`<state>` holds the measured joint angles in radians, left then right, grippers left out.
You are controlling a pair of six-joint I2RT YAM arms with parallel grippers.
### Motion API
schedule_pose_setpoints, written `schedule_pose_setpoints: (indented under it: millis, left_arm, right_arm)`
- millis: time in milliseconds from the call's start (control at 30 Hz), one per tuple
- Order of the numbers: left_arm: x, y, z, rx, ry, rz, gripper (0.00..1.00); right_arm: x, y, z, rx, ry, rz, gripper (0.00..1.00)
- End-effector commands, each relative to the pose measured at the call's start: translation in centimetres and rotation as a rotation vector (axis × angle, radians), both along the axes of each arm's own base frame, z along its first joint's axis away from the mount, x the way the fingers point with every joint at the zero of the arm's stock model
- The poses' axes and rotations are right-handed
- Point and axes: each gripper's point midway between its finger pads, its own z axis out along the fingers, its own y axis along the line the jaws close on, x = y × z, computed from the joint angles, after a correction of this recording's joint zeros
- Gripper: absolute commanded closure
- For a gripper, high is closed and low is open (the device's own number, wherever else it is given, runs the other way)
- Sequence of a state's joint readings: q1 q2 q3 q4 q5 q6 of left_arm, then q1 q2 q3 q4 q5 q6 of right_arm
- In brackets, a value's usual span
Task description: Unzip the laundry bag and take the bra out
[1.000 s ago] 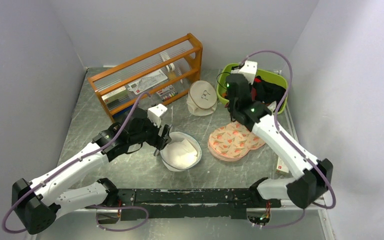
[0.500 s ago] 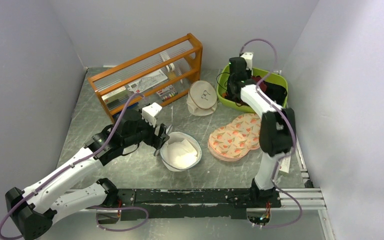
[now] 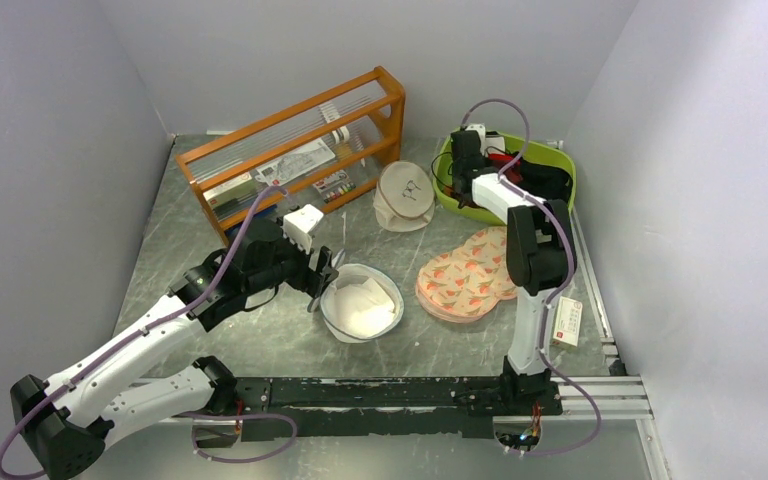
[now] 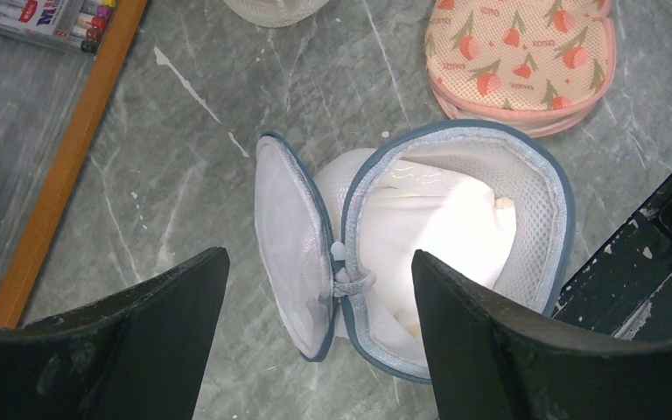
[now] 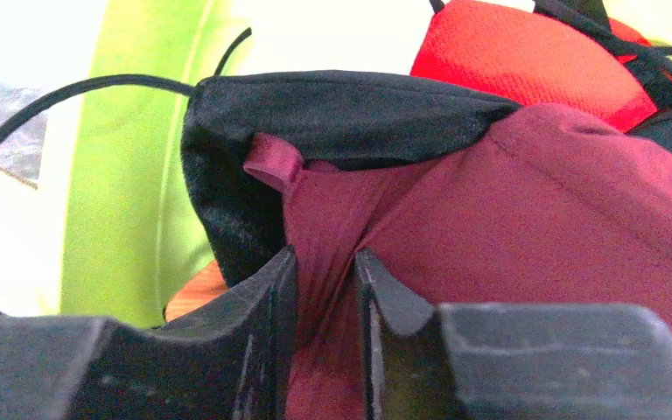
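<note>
Laundry bag [image 4: 477, 129] mid-table, mouth up, unzipped; lid flap [image 4: 284, 236] swung out to the left arm's side, zip pull [image 4: 343, 278] at the hinge. Round, no long axis. Bra [image 5: 560, 201] crumpled on black clothing [image 5: 315, 114] in green basin [image 3: 558, 155], far right; heading cannot tell. Right gripper [image 5: 325, 262] narrow, opening, letting go of the bra. Left gripper [image 4: 315, 262] wide over lid, holding nothing. Peach pad [image 4: 525, 52] lettering unreadable. Bare table [image 4: 175, 157] rings bag
</note>
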<state>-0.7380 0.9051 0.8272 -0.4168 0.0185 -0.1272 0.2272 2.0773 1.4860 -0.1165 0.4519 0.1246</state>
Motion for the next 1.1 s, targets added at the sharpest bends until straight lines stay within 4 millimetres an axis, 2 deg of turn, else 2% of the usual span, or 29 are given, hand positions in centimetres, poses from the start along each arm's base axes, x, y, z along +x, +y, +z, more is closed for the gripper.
schedule_pose_setpoints:
  millis: [0, 133, 200, 300, 400, 500, 633, 700, 833, 867, 967, 1067]
  left_arm:
    - [0.5, 0.3, 0.4, -0.001, -0.03, 0.02, 0.12]
    - [0.6, 0.4, 0.5, -0.002, -0.034, 0.025, 0.12]
    - [0.6, 0.3, 0.4, -0.002, -0.032, 0.023, 0.12]
    - [0.6, 0.3, 0.3, 0.003, -0.028, 0.021, 0.12]
    - [0.6, 0.3, 0.3, 0.005, -0.027, 0.02, 0.12]
    - [0.6, 0.3, 0.3, 0.002, -0.029, 0.018, 0.12]
    - [0.5, 0.3, 0.4, -0.002, -0.032, 0.015, 0.12]
    - [0.5, 0.3, 0.4, 0.0, -0.03, 0.017, 0.12]
    - [0.5, 0.4, 0.6, -0.002, -0.035, 0.022, 0.11]
    - [0.5, 0.4, 0.6, -0.003, -0.036, 0.022, 0.11]
    - [0.6, 0.4, 0.5, 0.0, -0.035, 0.022, 0.11]
    - [0.6, 0.3, 0.2, 0.006, -0.028, 0.02, 0.11]
  right_arm:
    - [0.2, 0.9, 5.2, 0.101, -0.071, 0.043, 0.64]
    - [-1.5, 1.9, 10.1, 0.179, -0.15, 0.099, 0.37]
    - [-2.7, 2.1, 11.9, 0.218, -0.179, 0.103, 0.25]
    - [-4.8, 3.0, 13.0, 0.303, -0.208, 0.129, 0.21]
    - [-6.7, 3.9, 12.7, 0.442, -0.223, 0.168, 0.25]
    - [-7.4, 3.7, 11.0, 0.568, -0.217, 0.181, 0.33]
    - [-6.2, 1.4, 7.6, 0.604, -0.148, 0.123, 0.42]
    - [-5.4, -0.3, 5.2, 0.583, -0.101, 0.066, 0.46]
    - [-4.3, -3.7, 1.1, 0.506, -0.004, -0.041, 0.47]
    - [-4.1, -4.1, 0.3, 0.508, 0.013, -0.048, 0.47]
    - [-4.0, -3.4, 0.0, 0.546, 0.033, -0.016, 0.47]
    - [-4.5, -2.2, 2.1, 0.594, -0.003, 0.041, 0.46]
